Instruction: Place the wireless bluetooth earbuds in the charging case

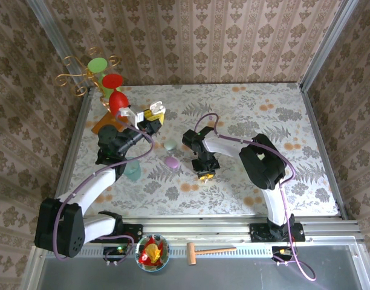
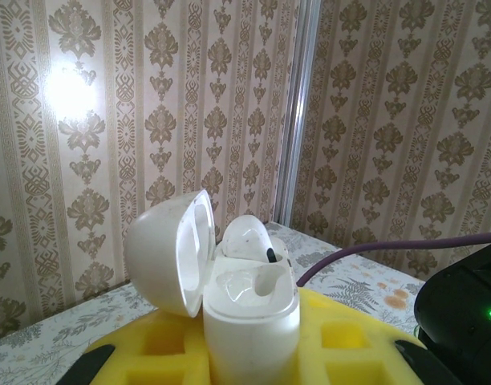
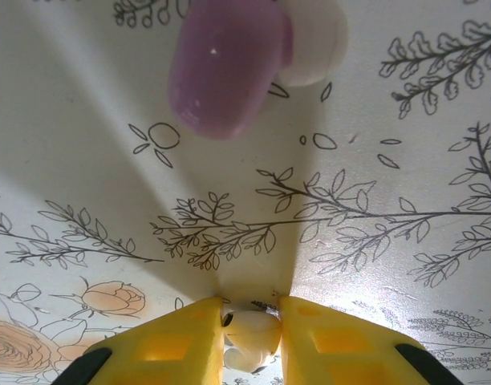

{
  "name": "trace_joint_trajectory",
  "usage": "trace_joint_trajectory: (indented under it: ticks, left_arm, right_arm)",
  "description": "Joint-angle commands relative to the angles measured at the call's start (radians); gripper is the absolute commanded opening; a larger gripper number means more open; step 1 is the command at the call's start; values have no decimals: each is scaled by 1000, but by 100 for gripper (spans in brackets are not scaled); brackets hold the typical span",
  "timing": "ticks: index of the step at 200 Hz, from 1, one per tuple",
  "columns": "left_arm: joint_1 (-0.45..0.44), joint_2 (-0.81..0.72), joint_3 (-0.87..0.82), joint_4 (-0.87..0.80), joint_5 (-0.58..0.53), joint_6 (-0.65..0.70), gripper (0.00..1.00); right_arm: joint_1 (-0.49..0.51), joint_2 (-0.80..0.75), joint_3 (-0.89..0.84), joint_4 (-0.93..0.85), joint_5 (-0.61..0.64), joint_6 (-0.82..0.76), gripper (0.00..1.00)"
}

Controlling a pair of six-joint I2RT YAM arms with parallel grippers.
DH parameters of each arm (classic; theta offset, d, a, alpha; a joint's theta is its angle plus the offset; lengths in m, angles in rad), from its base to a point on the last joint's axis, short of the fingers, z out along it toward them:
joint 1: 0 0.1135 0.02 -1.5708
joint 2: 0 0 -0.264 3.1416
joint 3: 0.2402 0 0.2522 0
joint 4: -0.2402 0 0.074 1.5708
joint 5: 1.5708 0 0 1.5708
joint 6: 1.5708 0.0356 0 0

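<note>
Right gripper (image 3: 250, 314) is pinching a white earbud (image 3: 250, 343) in its jaws on the table (image 3: 390, 273), at 4 o'clock from the purple case (image 3: 221, 68). Left gripper (image 1: 149, 119) is clamping the open charging case (image 2: 249, 317) upright, with a seated earbud (image 2: 249, 239) showing inside, so half is looking done. Right arm (image 1: 233, 145) is bending steeply down; left arm (image 1: 106, 175) is reaching toward 12 o'clock.

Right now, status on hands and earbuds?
Left hand shut on open charging case, raised. Right hand shut on white earbud at table. Lilac case apart.
</note>
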Motion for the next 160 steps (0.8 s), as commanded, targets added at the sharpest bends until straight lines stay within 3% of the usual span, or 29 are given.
trace_joint_trajectory:
  ticks: [1, 87, 160]
  left_arm:
    - [4, 6, 18, 50, 13, -3, 0]
    - [1, 33, -4, 62, 51, -21, 0]
    - [-24, 50, -37, -75, 105, -13, 0]
  right_arm:
    - [3, -45, -40, 47, 21, 26, 22]
    - [-1, -382, -189, 309, 191, -48, 20]
    - [25, -543, -100, 356, 357, -249, 20]
